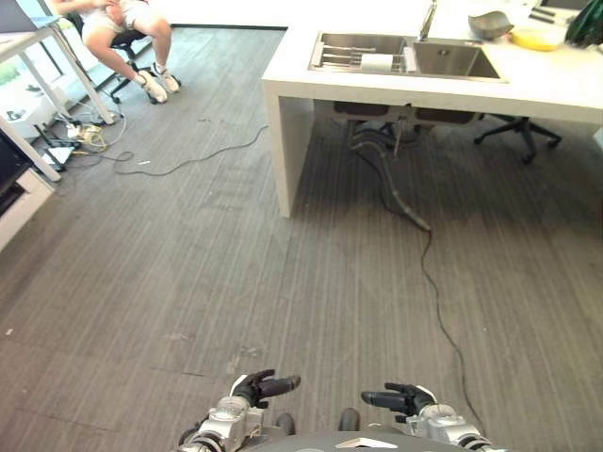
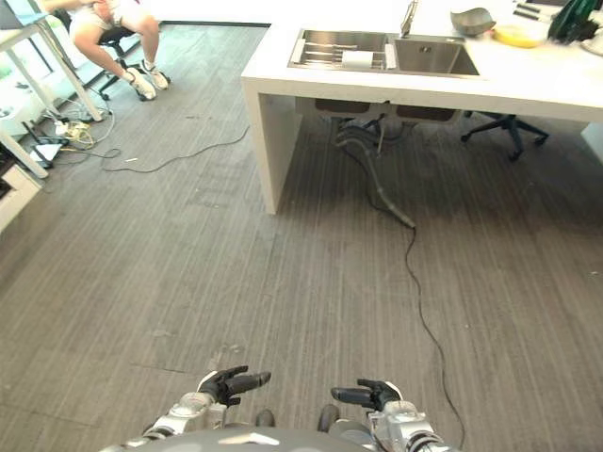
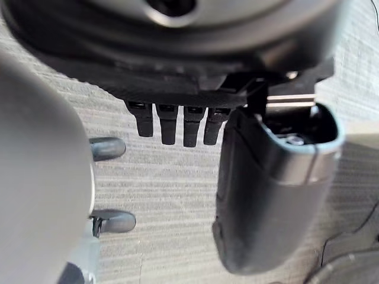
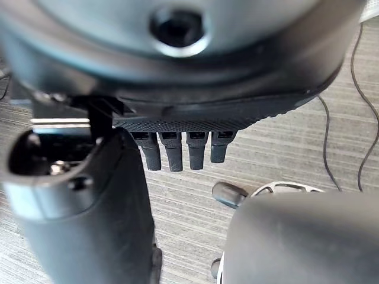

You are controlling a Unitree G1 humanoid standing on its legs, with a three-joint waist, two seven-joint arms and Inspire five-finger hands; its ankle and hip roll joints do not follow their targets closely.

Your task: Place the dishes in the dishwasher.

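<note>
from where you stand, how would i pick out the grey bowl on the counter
Start at the white counter with the double steel sink set into it. Past the sink's right basin sits the grey bowl, next to a yellow dish. It is the dull grey one; its neighbour is bright yellow.

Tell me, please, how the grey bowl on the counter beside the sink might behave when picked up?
The grey bowl sits tilted on the counter, so it may rock when touched. It looks rigid and possibly smooth, so it could slip. Its weight can't be judged from here.
</note>
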